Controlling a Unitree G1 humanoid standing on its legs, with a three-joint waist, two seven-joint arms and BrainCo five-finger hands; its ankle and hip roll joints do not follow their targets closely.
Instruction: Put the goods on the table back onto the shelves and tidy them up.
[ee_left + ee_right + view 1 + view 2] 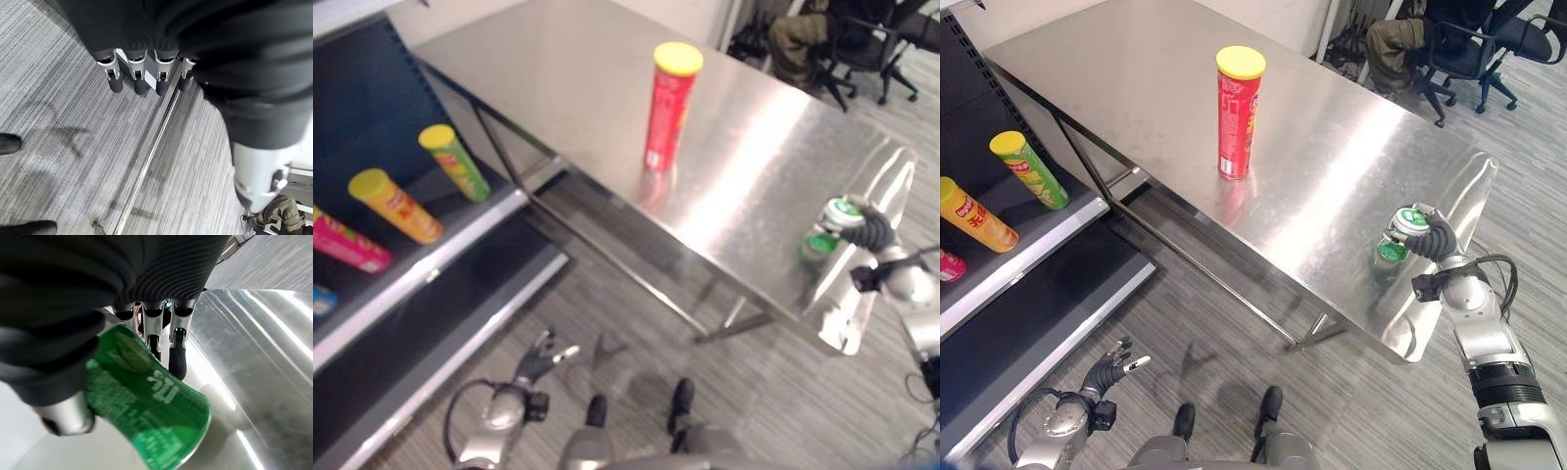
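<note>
A tall red tube with a yellow lid [668, 108] stands upright in the middle of the steel table [558, 88]. A short green can [1397, 243] sits near the table's near right corner. My right hand [1437, 241] is against its right side, and in the right wrist view its fingers [177, 347] and thumb curl round the green can [146, 416]. My left hand [1111, 369] hangs low over the floor by the shelf's bottom board, its fingers [139, 73] relaxed and holding nothing.
The shelf unit [460, 250] on the left holds upright tubes: a green one [455, 162], a yellow-orange one [396, 206] and a pink one [347, 245]. A brown garment hangs on an office chair [862, 49] beyond the table's far right.
</note>
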